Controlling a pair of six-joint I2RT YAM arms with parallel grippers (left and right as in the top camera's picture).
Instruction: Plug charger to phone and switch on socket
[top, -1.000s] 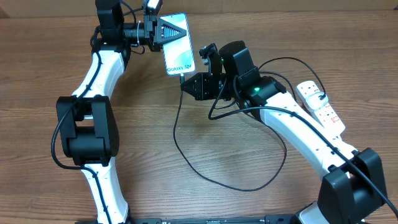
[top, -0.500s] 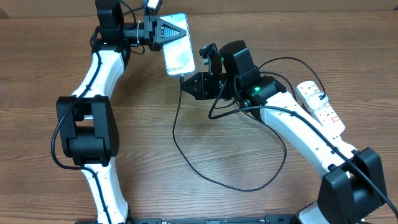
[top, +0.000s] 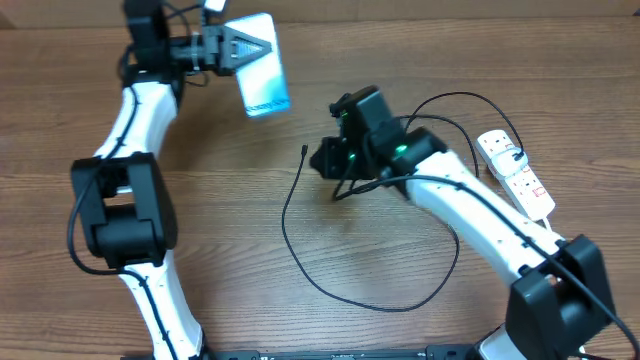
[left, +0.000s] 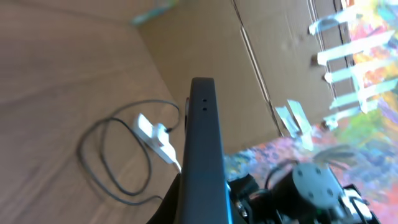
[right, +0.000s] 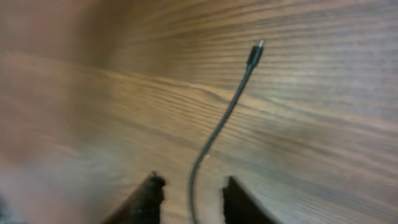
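Observation:
The phone (top: 264, 86), its light blue screen up, hangs above the table's far left with my left gripper (top: 256, 47) shut on its top end. In the left wrist view the phone (left: 202, 137) shows edge-on as a dark slab that hides the jaws. The charger (top: 300, 245) lies in a loose black loop on the wood, its connector tip (top: 304, 150) free and well apart from the phone. My right gripper (right: 193, 179) is open just behind the tip (right: 255, 53); the cable lies on the table below the fingers (right: 149, 193), untouched. The white socket (top: 515, 172) lies at the right edge.
The right arm (top: 470, 205) stretches across the table's right half over part of the cable loop. The left arm (top: 120, 190) runs along the left side. A brown wall (left: 205, 50) and colourful clutter lie beyond the table's far edge.
The left gripper has carried the phone left and away from the connector. The right gripper has opened, let go of the cable and shifted slightly; the tip now lies on the wood.

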